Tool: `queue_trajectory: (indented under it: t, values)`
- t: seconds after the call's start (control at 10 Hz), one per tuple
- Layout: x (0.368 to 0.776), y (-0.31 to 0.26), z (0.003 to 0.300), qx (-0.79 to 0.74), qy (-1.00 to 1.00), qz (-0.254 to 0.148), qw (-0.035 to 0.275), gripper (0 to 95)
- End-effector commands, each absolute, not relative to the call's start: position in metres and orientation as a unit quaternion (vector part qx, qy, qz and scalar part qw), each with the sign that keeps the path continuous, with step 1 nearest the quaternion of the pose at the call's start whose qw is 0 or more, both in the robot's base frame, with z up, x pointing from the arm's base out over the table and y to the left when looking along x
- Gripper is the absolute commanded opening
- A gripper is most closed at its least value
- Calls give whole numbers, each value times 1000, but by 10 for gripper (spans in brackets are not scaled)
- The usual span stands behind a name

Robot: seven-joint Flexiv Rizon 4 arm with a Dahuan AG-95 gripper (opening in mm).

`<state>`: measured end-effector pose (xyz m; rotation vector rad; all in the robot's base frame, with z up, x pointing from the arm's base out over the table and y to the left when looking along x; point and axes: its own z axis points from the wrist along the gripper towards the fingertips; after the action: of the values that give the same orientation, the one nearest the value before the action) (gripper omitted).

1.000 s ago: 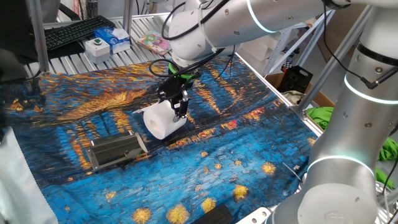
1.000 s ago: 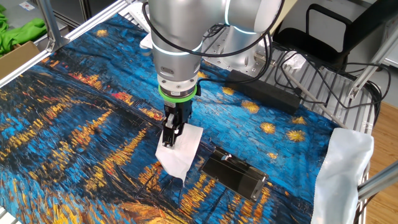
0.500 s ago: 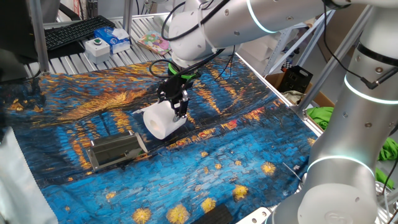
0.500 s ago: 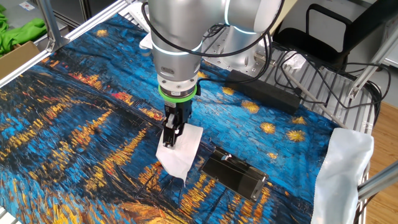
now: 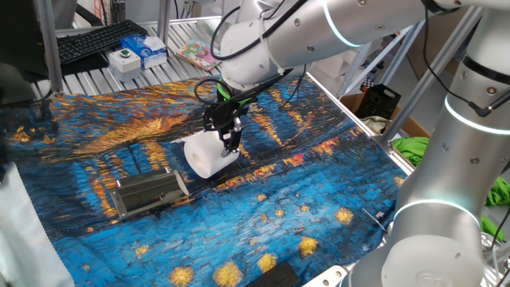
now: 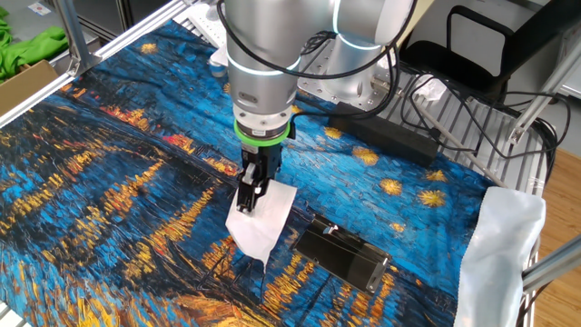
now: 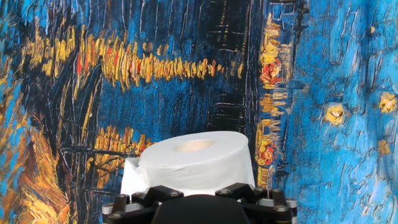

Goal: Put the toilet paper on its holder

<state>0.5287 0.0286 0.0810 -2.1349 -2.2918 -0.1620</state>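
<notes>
The toilet paper [image 5: 205,155] is a white roll gripped at its sides by my gripper [image 5: 226,137], just above the blue and yellow painted cloth. From the other side the toilet paper [image 6: 263,216] hangs below the gripper [image 6: 249,194], with a loose sheet end trailing down. The hand view looks down the toilet paper [image 7: 193,158], its hollow core facing the camera between the jaws. The holder [image 5: 147,192], a flat grey metal bracket, lies on the cloth a short way from the roll, also seen as the holder [image 6: 343,252] in the other fixed view.
A white button box [image 5: 126,60], a blue box [image 5: 151,49] and a keyboard [image 5: 100,40] sit behind the cloth. A black power brick [image 6: 390,136] and cables lie near the arm's base. White fabric [image 6: 504,236] drapes one table corner. Green cloth [image 5: 414,148] lies off the table.
The arm's upper links have shifted slightly sideways. The gripper and the roll stay almost where they were, and the grip is unchanged.
</notes>
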Motion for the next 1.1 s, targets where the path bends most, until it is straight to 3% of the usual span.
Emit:
queue_trajectory:
  t: [0.1,1.1]
  values:
    - [530,29,81,-684,-728,-55,6,0]
    - [530,39,88,-700,-711,-55,42,0]
